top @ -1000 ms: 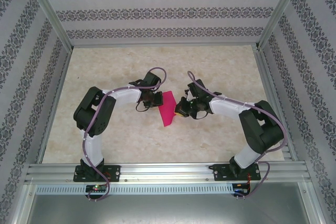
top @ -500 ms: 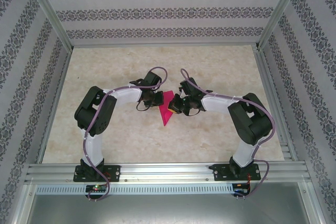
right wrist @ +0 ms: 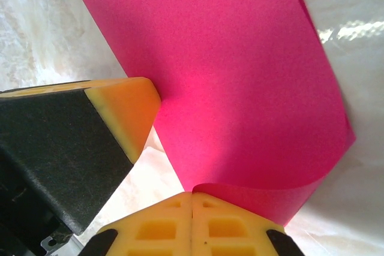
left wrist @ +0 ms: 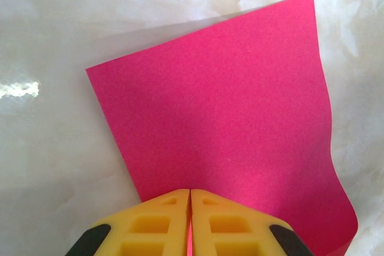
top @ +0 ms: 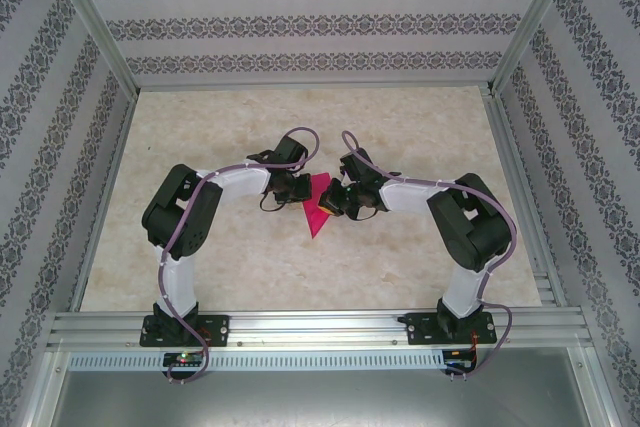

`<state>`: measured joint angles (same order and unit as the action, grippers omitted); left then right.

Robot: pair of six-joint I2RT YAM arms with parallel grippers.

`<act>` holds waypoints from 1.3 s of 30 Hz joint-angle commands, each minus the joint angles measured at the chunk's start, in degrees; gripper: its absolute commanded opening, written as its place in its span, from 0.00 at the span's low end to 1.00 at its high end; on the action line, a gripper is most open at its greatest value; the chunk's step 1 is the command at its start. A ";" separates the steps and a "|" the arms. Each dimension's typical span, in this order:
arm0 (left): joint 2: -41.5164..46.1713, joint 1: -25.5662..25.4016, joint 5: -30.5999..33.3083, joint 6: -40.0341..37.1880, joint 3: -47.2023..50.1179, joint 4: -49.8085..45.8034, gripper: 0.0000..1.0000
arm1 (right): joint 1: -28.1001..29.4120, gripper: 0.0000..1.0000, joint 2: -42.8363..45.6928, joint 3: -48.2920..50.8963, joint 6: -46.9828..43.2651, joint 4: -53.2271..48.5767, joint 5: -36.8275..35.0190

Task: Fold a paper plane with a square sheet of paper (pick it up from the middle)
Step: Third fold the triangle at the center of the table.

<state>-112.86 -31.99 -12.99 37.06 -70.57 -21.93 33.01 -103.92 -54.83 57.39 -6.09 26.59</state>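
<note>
Top external: left hand (top: 298, 190) and right hand (top: 335, 205) meet at the middle of the desk (top: 400, 267), the folded pink sheet (top: 320, 210) between them. Left wrist: fingers (left wrist: 156, 220) close together, pressing down on the sheet. Right wrist: fingers (right wrist: 156, 226) together, pinching its curled edge.

Left arm (top: 180, 282) & right arm (top: 462, 295): white links, black joints, purple cables (top: 300, 135); fingers (left wrist: 150, 226) yellow w/ molded pockets, black backs.

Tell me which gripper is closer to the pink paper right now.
Neither: both are on the pink paper. The left gripper presses down on its left side, the right gripper clamps its right side.
</note>
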 commanded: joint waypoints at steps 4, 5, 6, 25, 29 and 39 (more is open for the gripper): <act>-2.02 0.17 -0.01 -0.67 0.10 -1.71 0.10 | 0.64 0.06 -1.80 -1.51 0.63 1.53 -1.99; -1.94 0.13 -0.01 -0.68 0.14 -1.62 0.10 | 0.59 0.06 -2.05 -1.68 0.75 1.60 -1.89; -1.95 0.11 -0.08 -0.71 0.16 -1.62 0.10 | 0.64 0.06 -2.25 -1.73 0.69 1.66 -1.85; -0.70 0.03 -0.51 -1.03 -0.52 -2.04 0.10 | 1.78 0.08 -3.83 -4.17 -3.55 -0.32 -0.66; 0.20 0.09 -0.54 -1.03 -1.23 -2.33 0.11 | 1.79 0.08 -3.97 -4.21 -4.05 -1.04 -1.26; 4.26 0.17 2.67 0.26 -0.45 -1.27 0.12 | 1.76 0.08 -4.55 -4.46 -4.77 -1.29 -1.58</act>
<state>-110.91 -31.99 -12.43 37.10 -70.81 -22.17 34.15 -107.55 -58.04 54.00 -7.05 25.98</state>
